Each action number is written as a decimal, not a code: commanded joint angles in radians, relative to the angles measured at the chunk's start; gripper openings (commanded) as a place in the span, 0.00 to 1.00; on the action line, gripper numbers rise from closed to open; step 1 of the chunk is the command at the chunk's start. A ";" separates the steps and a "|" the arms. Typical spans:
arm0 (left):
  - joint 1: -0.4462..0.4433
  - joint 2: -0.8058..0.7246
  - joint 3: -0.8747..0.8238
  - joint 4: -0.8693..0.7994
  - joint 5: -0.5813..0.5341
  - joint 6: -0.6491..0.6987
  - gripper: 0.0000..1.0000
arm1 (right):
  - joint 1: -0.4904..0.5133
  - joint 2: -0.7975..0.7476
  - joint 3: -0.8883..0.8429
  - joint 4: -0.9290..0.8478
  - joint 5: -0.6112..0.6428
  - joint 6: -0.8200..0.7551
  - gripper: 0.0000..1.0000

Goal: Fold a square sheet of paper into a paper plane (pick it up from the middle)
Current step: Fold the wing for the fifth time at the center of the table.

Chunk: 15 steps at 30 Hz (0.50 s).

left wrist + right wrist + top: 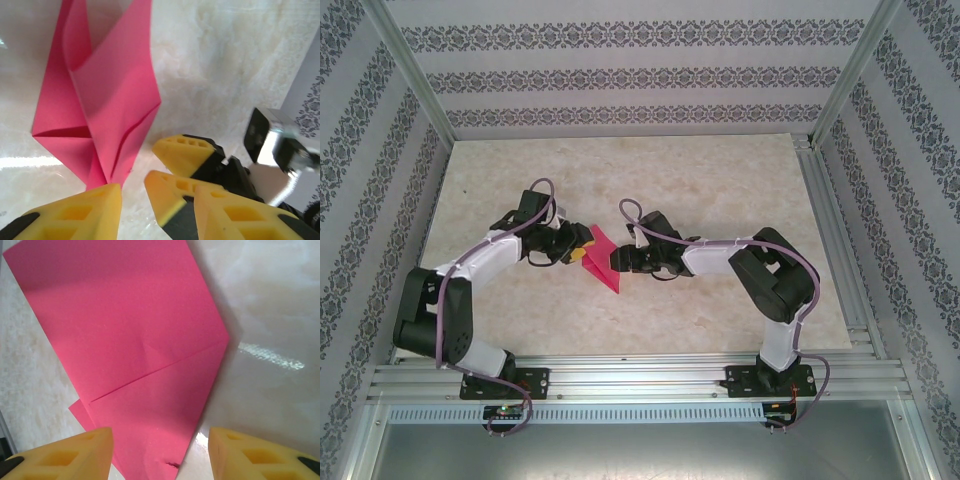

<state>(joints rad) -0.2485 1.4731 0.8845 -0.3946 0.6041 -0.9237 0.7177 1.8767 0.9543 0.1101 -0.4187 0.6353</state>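
Observation:
The square sheet of paper (601, 262) is magenta-pink and folded into a narrow pointed dart like a paper plane, lying on the table between both grippers. In the left wrist view the paper (115, 95) has its flaps raised in a V, and its tip reaches down to my left finger. My left gripper (157, 215) is open at its left side (580, 250). The right gripper's yellow fingertips (182, 152) are beyond and lower than my left fingers. My right gripper (160, 455) is open, and the paper's point (135, 340) lies flat between its fingers without being pinched.
The beige marbled table (720, 190) has free room behind and to both sides of the arms. An aluminium rail (640, 375) runs along the near edge. Patterned walls and frame posts (845, 70) enclose the table.

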 commanded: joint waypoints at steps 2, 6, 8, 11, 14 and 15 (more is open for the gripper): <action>-0.015 -0.078 -0.012 0.010 0.008 -0.009 0.38 | -0.003 -0.028 -0.017 0.047 0.009 0.019 0.52; -0.049 0.022 -0.014 0.108 0.117 -0.057 0.29 | -0.011 -0.061 -0.049 0.069 0.020 0.034 0.50; -0.083 0.074 0.025 0.094 0.112 -0.034 0.29 | -0.013 -0.079 -0.067 0.086 0.023 0.038 0.50; -0.118 0.144 0.065 0.118 0.111 -0.023 0.28 | -0.021 -0.091 -0.086 0.083 0.026 0.036 0.50; -0.123 0.186 0.094 0.050 0.053 0.009 0.22 | -0.025 -0.088 -0.103 0.100 0.021 0.051 0.50; -0.124 0.187 0.100 0.016 0.012 0.031 0.22 | -0.025 -0.085 -0.101 0.100 0.016 0.053 0.50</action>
<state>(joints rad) -0.3706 1.6562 0.9367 -0.3351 0.6739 -0.9417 0.7033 1.8107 0.8650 0.1661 -0.4118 0.6689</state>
